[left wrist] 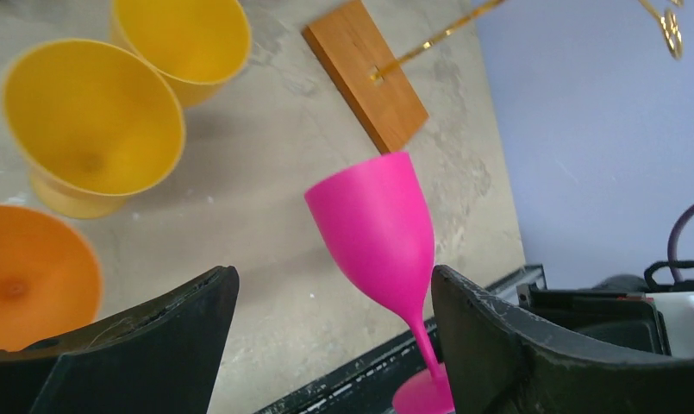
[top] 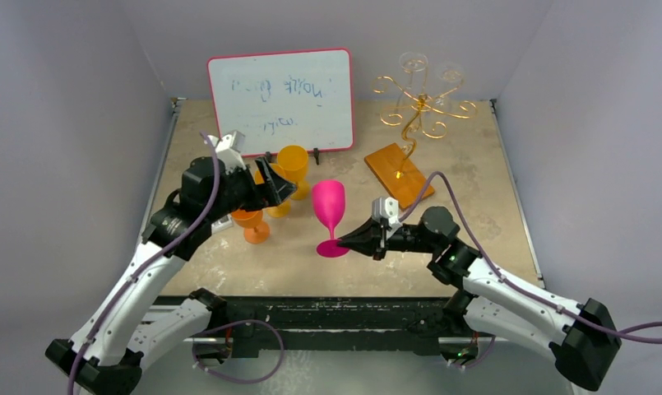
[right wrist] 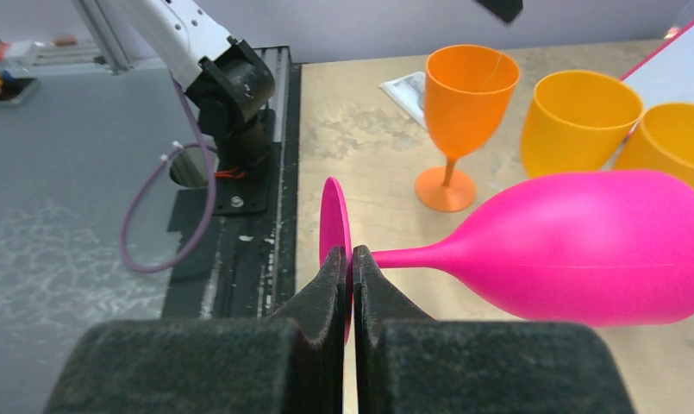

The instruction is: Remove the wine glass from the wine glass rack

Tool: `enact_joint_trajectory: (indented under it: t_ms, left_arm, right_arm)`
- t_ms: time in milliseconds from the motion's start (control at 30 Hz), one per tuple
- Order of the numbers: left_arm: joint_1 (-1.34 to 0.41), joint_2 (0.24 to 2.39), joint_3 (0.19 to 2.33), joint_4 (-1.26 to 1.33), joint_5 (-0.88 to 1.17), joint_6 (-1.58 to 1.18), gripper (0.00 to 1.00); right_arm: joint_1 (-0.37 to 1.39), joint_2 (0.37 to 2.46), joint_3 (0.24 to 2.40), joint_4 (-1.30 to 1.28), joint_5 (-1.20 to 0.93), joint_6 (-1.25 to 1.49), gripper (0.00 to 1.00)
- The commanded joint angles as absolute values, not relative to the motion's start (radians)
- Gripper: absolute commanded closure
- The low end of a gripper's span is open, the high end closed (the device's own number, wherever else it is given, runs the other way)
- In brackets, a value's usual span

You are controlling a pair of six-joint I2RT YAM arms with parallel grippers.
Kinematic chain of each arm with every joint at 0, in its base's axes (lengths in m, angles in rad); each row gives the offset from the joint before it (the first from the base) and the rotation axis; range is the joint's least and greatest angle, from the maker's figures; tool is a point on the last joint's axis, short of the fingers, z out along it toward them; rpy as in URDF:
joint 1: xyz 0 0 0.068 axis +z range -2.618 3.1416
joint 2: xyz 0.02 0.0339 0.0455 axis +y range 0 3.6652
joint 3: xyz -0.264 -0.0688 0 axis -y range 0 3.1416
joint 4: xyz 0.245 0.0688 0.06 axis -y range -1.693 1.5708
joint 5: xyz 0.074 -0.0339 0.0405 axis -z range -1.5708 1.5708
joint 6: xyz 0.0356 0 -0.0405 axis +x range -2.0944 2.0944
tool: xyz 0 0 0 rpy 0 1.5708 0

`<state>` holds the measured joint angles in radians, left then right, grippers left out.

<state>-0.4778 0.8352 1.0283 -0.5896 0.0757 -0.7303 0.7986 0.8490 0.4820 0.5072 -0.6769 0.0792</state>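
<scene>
Right gripper: fingers are clenched on the rim of the foot of the pink wine glass, with only the thin disc between the pads. The glass stands upright near table centre, off the rack. I cannot tell whether its foot rests on the surface or hangs just above it.

Left gripper: fingers are spread wide, nothing between them and nothing touched. From overhead it hovers at 9 o'clock of the pink glass, just beside a yellow goblet.

Wine glass rack: at 1 o'clock on the table, gold scrolls above an orange-brown wooden base, well apart from both grippers.

Surface and room: the table is tan and mottled. An orange goblet stands at 8 o'clock of the pink glass. A red-framed whiteboard is propped at 12 o'clock. The walls are pale lilac-grey.

Hard to make out: two faint clear round shapes atop the rack, possibly glasses. The scribble on the board is unreadable. A second yellow goblet is partly hidden behind the left gripper. The left wrist view cuts off most of the rack's scrolls.
</scene>
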Motion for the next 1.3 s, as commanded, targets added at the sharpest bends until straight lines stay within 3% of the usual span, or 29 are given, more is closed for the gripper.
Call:
enact_joint_trajectory:
  t_ms: [0,300,400,500,633,833,1067,1267]
  left_arm:
    - [-0.48,0.879,1.014,-0.5,0.279,-0.755,0.19]
    - [-0.596,0.931,0.96,-0.358,0.422,-0.798,0.24]
    - [-0.718,0.988,0.989,-0.421,0.353,-0.745,0.26]
    - [-0.729,0.988,0.984,-0.429,0.212,-0.788,0.29]
    - [-0.73,0.945,0.967,-0.315,0.072,-0.903,0.22]
    - [-0.714,1.021,1.088,-0.354,-0.089,-1.018,0.16]
    - [-0.473,1.163,1.207,-0.394,0.219,-1.097,0.15]
    - [-0.451,1.225,1.249,-0.444,0.317,-1.038,0.18]
  right_arm:
    - [0.806,0.826,0.444,0.645,-0.672,-0.103,1.0]
    - [0.81,0.738,0.401,0.644,-0.51,-0.153,1.0]
    - [0.81,0.719,0.38,0.684,-0.501,-0.149,1.0]
    - [0.81,0.705,0.374,0.67,-0.568,-0.205,1.0]
    - [0.812,0.717,0.414,0.531,-0.617,-0.319,1.0]
    - [0.824,0.769,0.463,0.405,-0.614,-0.554,1.0]
    - [0.95,0.796,0.488,0.307,-0.417,-0.84,1.0]
    - [1.098,0.814,0.466,0.322,-0.148,-1.029,1.0]
